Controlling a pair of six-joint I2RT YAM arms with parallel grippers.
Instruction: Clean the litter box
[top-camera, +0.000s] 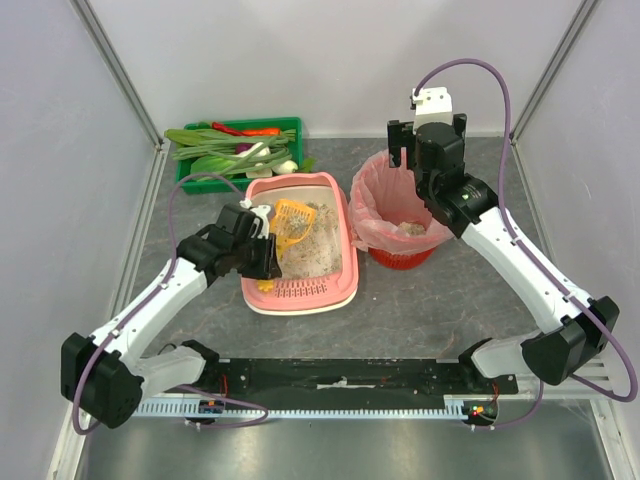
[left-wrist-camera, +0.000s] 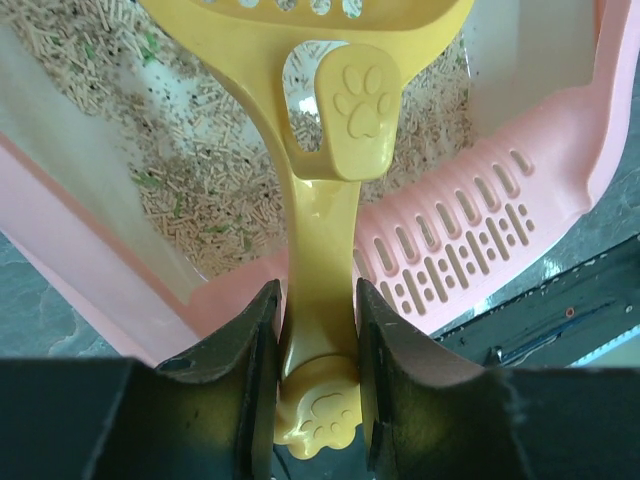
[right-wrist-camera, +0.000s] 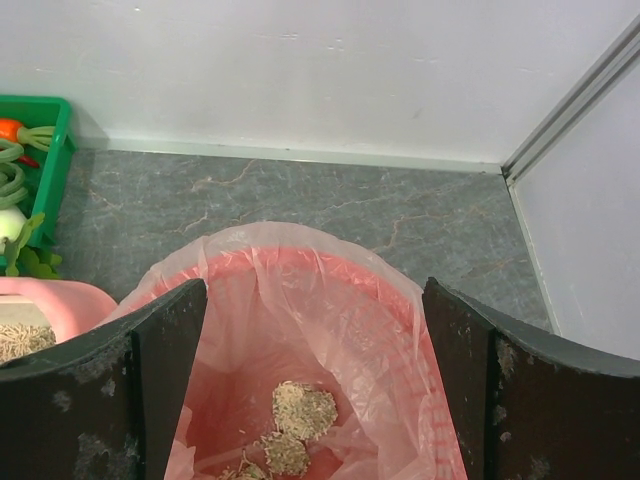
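The pink litter box (top-camera: 345, 270) lies left of centre, holding beige pellet litter (left-wrist-camera: 210, 190), its slotted ledge (left-wrist-camera: 450, 250) at the near end. My left gripper (top-camera: 262, 245) is shut on the handle of a yellow litter scoop (left-wrist-camera: 320, 200), just above the box's near-left rim. The scoop's slotted head (top-camera: 290, 222) hangs over the litter. My right gripper (right-wrist-camera: 315, 290) is open with nothing between its fingers, hovering over the red bin (top-camera: 400, 215). A corner of the litter box (right-wrist-camera: 70, 300) shows in the right wrist view.
The red bin's pink bag (right-wrist-camera: 300, 240) holds a few litter clumps (right-wrist-camera: 305, 408). A green crate of vegetables (top-camera: 240, 145) stands against the back wall, just behind the litter box. Walls enclose the table on three sides.
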